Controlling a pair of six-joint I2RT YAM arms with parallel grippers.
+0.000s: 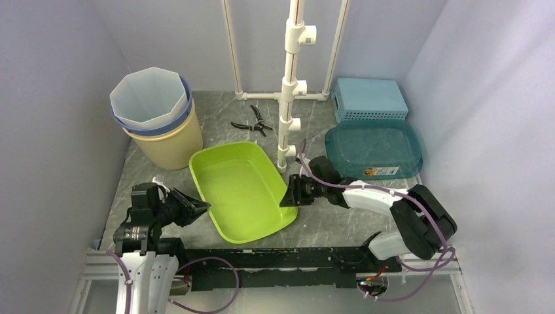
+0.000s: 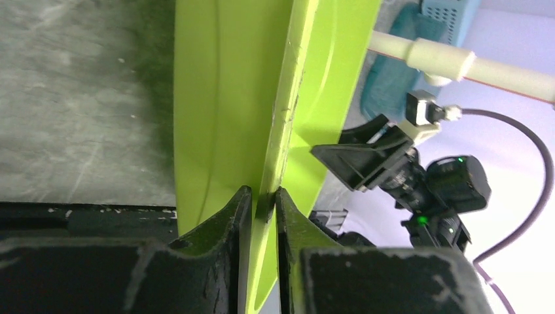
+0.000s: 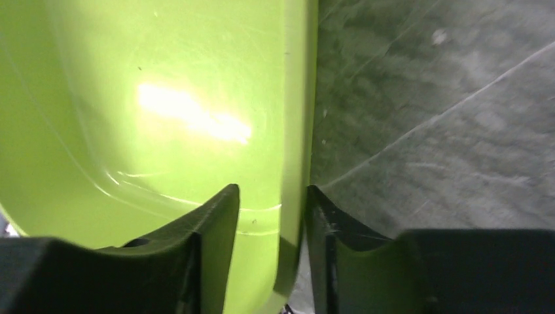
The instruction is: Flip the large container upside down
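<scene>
The left gripper (image 2: 263,196) is clamped on the rim of the large green container (image 2: 216,98): both fingers (image 2: 222,229) press against the thin lip, one on the inside and one on the outside. The right gripper (image 3: 271,193) straddles the opposite rim with its jaws released. The outer finger sits right at the lip, while a clear gap shows between the inner finger (image 3: 209,222) and the basin's wall.

The container (image 1: 242,186) therefore lies between the two sets of jaws, open side up on the grey marbled table (image 1: 340,222), with its long axis running away from the arms. From the left wrist, the right gripper (image 2: 353,163) shows just past the far lip.

Beyond the right jaws, a white pipe stand (image 1: 291,85) rises, with a teal tray (image 1: 373,150) to its outer side and a blue perforated basket (image 1: 368,99) behind that. Beyond the left jaws stands a beige bucket (image 1: 163,140) holding a white liner. Black pliers (image 1: 252,121) lie past the container's far end.
</scene>
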